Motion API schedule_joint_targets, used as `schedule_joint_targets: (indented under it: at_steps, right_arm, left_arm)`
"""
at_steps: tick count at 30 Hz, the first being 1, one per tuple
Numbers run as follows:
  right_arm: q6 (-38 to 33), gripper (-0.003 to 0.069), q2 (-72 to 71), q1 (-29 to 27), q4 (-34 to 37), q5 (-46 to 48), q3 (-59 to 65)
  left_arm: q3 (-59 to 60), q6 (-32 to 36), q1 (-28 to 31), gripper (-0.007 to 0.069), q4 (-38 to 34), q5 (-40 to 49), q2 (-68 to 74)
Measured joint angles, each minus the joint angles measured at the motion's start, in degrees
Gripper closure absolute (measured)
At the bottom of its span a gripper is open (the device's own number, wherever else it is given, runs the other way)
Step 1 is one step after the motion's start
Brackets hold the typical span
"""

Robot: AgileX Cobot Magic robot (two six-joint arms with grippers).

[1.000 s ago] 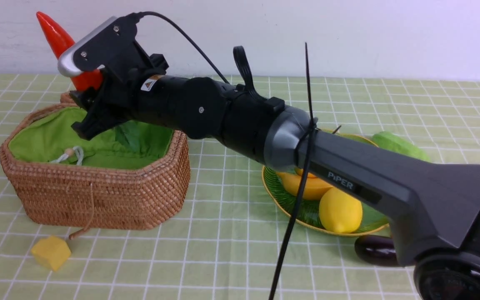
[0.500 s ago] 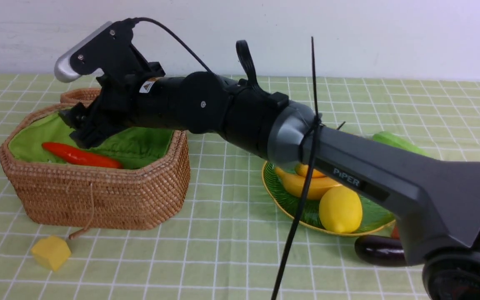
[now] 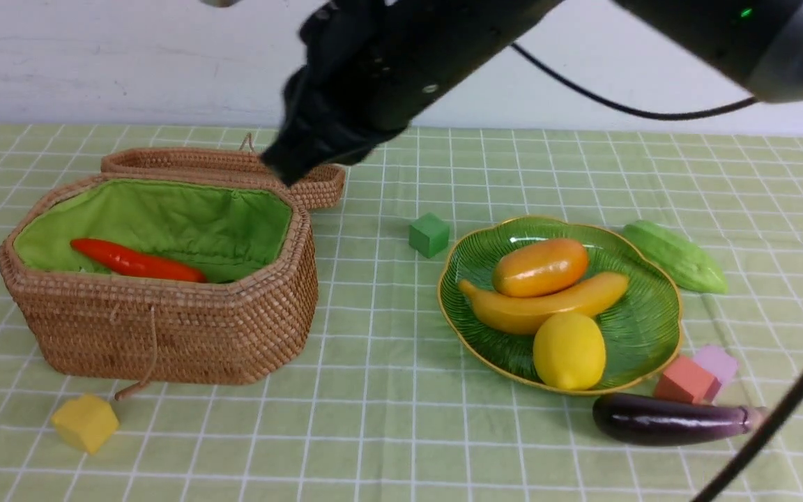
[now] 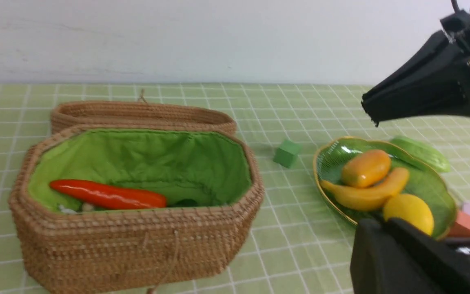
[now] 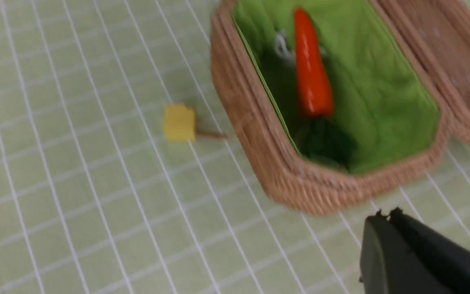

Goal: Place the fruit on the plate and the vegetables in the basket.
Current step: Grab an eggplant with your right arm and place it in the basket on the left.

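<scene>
Carrot (image 3: 133,261) lies in the basket (image 3: 164,345), left; lemon (image 3: 569,351), mango (image 3: 539,267), banana (image 3: 548,312) sit on the plate (image 3: 642,328), right, with gourd (image 3: 677,265) beyond and eggplant (image 3: 666,420) nearer, both off it. Right gripper (image 3: 286,162), high up near the basket, and left gripper (image 4: 380,228) are closed, empty

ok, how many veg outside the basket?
2: gourd beyond the right rim of the plate, eggplant in front of it. The carrot lies in the basket.

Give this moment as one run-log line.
carrot: in basket | mango, banana, lemon: on plate | eggplant, gourd: on table | right pincer: shut, empty
</scene>
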Motion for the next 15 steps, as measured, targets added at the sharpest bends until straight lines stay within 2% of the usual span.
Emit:
schedule_joint_targets:
  at_steps: [3, 7, 9, 15]
  right_arm:
    - [4.9, 0.0673, -2.3, 0.0, -5.6, 6.1, 0.0]
    - [8.8, 0.0666, -5.6, 0.0, -9.0, 7.0, 2.0]
    - [10.1, 0.0664, -9.7, 0.0, -10.3, 7.0, 6.9]
    - [14.2, 0.0660, -24.4, -0.7, -16.1, 7.1, 27.5]
  left_arm:
    - [0.0, 9.2, 0.0, 0.0630, -10.4, 0.0, 0.0]
    - [0.0, 18.1, 0.0, 0.0630, -20.4, 0.0, 0.0]
    - [0.0, 23.2, 0.0, 0.0630, -26.4, 0.2, 0.0]
    - [0.0, 32.2, 0.0, 0.0629, -35.8, 2.4, 0.0]
